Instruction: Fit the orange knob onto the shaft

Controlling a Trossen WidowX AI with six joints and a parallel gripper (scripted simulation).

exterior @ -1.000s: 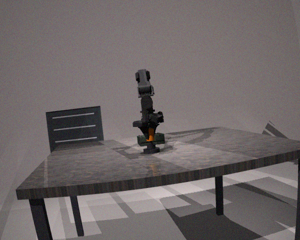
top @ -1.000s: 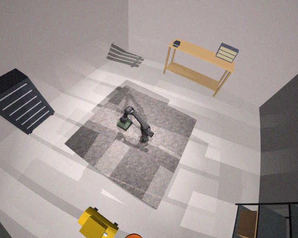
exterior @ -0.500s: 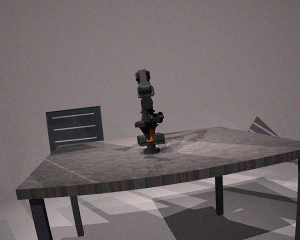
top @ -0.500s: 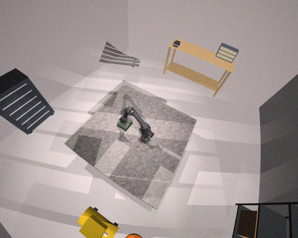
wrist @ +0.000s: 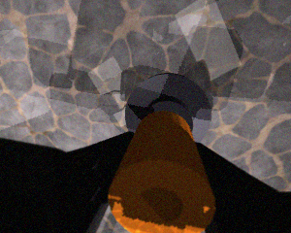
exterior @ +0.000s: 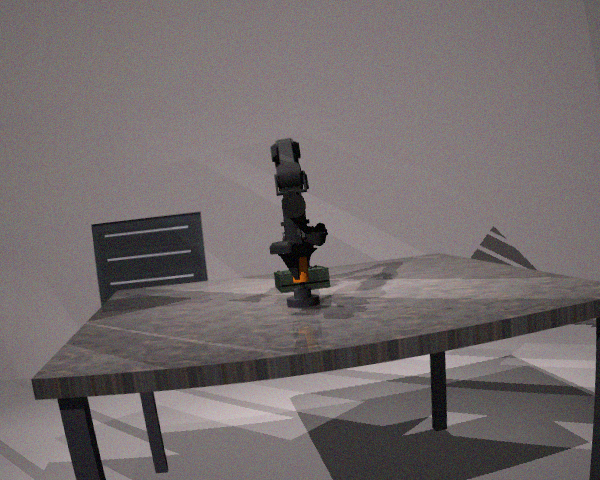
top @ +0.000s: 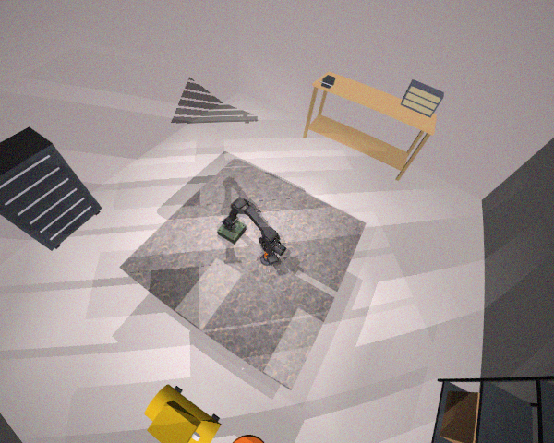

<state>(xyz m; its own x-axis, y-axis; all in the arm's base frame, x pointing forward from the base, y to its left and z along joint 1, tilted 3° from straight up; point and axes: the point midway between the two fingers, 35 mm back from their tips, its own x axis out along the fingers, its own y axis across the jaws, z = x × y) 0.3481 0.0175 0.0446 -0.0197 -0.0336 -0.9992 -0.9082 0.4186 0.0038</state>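
One arm point(top: 254, 217) point(exterior: 288, 178) is arching over the counter point(top: 268, 305) point(exterior: 212, 330), its gripper point(exterior: 299, 276) point(wrist: 162, 143) pointing down and clamping the orange knob point(top: 266, 256) point(exterior: 303, 266) point(wrist: 162, 155). The knob is standing roughly upright above the round pedestal point(top: 265, 261) point(exterior: 295, 301) point(wrist: 141, 114); whether it is seated is unclear.

The stone-patterned table point(top: 263, 305) point(exterior: 212, 330) point(wrist: 19, 78) carries a round pedestal point(top: 264, 261) point(exterior: 293, 301) point(wrist: 136, 99) and a green base point(top: 231, 233) point(exterior: 321, 277).
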